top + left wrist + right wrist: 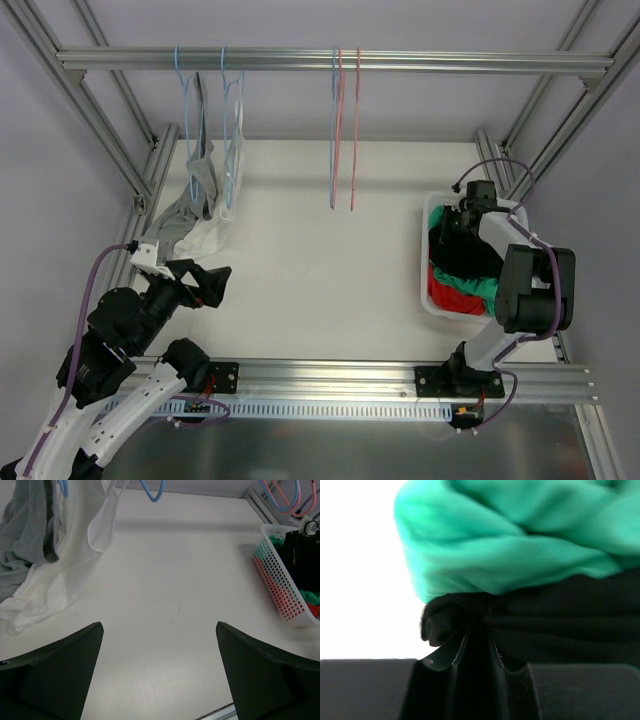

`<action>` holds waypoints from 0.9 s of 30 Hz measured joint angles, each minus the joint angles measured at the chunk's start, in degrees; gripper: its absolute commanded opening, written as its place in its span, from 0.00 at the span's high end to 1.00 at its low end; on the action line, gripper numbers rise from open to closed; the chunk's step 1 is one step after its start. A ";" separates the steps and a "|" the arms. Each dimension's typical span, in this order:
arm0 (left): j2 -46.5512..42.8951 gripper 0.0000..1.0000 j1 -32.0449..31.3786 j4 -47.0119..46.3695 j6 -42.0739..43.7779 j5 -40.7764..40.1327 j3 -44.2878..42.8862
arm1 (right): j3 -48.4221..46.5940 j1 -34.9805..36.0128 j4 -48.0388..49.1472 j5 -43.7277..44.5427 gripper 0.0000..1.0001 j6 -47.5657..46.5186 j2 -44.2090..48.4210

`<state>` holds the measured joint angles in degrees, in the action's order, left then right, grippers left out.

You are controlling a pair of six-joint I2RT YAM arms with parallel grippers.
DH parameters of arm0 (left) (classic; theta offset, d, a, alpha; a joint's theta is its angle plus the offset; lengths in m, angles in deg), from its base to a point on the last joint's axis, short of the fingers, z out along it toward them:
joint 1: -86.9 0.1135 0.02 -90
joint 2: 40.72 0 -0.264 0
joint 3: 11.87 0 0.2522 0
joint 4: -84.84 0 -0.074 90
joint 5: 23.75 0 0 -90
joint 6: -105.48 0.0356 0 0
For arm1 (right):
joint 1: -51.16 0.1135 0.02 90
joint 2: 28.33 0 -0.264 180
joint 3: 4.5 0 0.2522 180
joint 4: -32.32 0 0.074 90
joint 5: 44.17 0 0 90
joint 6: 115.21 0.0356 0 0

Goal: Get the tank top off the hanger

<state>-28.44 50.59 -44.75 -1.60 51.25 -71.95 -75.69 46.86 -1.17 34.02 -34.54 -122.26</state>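
Black fabric tank top (560, 625): lies bunched in white perforated plastic basket (424, 285), on top of green cloth (520, 530).
Right pincer (477, 647): nearly together, a black fold caught between.
Left pincer (160, 675): fully apart, empty, above table (165, 580).
Method: spread the right jaws fully, then lift straight up; check that no fold trails.

The top external camera looks down from above and behind the arm bases, taking in the whole table (310, 270). The left wrist camera sits well above the table and faces forward between the left fingers (55, 675). Beyond their tips lie the white tank top (65, 580) and the basket (280, 580), both shared with the overhead view. The right wrist camera is very near, with green cloth (520, 535) and black cloth (560, 620) filling the frame just past the right fingers (442, 662).
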 measured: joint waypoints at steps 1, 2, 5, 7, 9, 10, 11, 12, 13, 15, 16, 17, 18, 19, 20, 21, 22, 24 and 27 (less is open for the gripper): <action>-0.04 0.01 0.00 -0.02 0.00 0.00 0.00 | -0.31 0.79 -0.20 -0.24 0.80 -0.72 -0.44; -0.07 0.01 0.00 0.00 0.00 0.00 0.00 | -0.44 1.46 -0.31 -0.59 0.81 -1.40 -0.61; -0.09 0.01 0.00 -0.02 -0.02 -0.02 0.00 | -0.52 2.91 -0.83 -2.86 0.82 -3.04 -0.68; -0.09 0.01 0.00 -0.02 -0.04 0.00 0.00 | -0.55 3.28 -1.20 -4.52 0.84 -3.76 -0.76; -0.13 0.01 0.00 -0.02 -0.04 -0.07 0.00 | -0.55 3.37 -1.62 -6.32 0.85 -4.57 -0.81; -0.20 0.01 0.00 0.00 -0.04 -0.07 0.00 | -0.55 3.65 -1.84 -6.64 0.73 -4.74 -0.85; -0.28 0.01 0.00 0.00 -0.07 -0.15 0.00 | -0.55 4.00 -1.99 -6.45 0.66 -4.48 -0.87; -0.33 0.01 0.00 0.00 -0.07 -0.35 0.00 | -0.55 4.39 -2.03 -6.12 0.64 -4.22 -0.83; -0.35 0.01 0.00 0.00 -0.07 -0.55 0.00 | -0.55 4.70 -2.05 -5.35 0.60 -4.00 -0.55; -0.33 0.01 0.00 0.00 -0.09 -0.63 -0.04 | -0.48 5.03 -2.36 -3.89 0.53 -3.30 0.44; -0.22 0.01 0.00 0.13 -0.11 -0.68 -0.24 | -0.39 5.03 -2.58 -3.23 0.49 -2.67 1.22; 0.09 0.01 0.00 0.42 -0.22 -0.72 -0.79 | -0.20 4.98 -2.84 -2.45 0.45 -2.05 2.21; 0.90 0.01 0.00 0.90 -0.39 -0.79 -1.84 | 0.02 4.98 -3.30 -1.75 0.41 -1.42 3.41; 2.05 0.01 0.00 1.53 -0.59 -1.01 -3.48 | 0.13 4.98 -3.80 -1.25 0.26 -0.98 4.57; 3.48 0.01 0.00 2.38 -0.76 -1.14 -5.33 | 0.17 4.96 -4.66 -0.59 0.06 -0.20 6.21; 5.64 0.01 0.00 3.13 -1.05 -1.31 -8.02 | 0.17 4.90 -5.53 0.22 0.01 0.33 8.02; 8.24 0.02 0.00 3.91 -1.33 -1.68 -11.37 | 0.11 4.85 -6.47 1.09 0.01 0.35 10.08; 14.67 0.01 0.00 5.03 -1.53 -2.25 -19.26 | -0.79 4.79 -9.25 2.67 0.00 0.55 14.21; 23.43 0.01 0.00 5.70 -1.46 -3.37 -29.92 | -3.96 4.79 -13.38 5.29 0.01 0.55 19.21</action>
<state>-5.01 50.59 -39.05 -3.07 47.88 -101.88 -79.64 51.65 -14.55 39.31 -33.99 -103.05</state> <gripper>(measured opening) 0.986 0.993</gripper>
